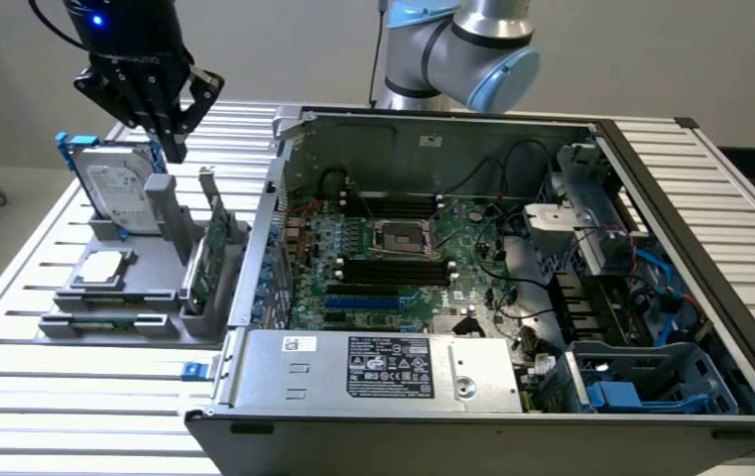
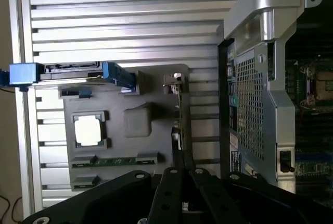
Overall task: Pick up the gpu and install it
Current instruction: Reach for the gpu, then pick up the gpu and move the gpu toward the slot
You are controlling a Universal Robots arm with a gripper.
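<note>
The gpu is a thin, short card with a green board. It stands upright on its long edge in a slot of the grey holder, on the side of the holder just beside the open case. Its silver bracket sticks up at the far end, above the board. From straight above, the gpu shows edge-on as a narrow line, with the bracket at one end. Nothing is touching or gripping it.

Slatted aluminium table before a plain grey wall
</note>
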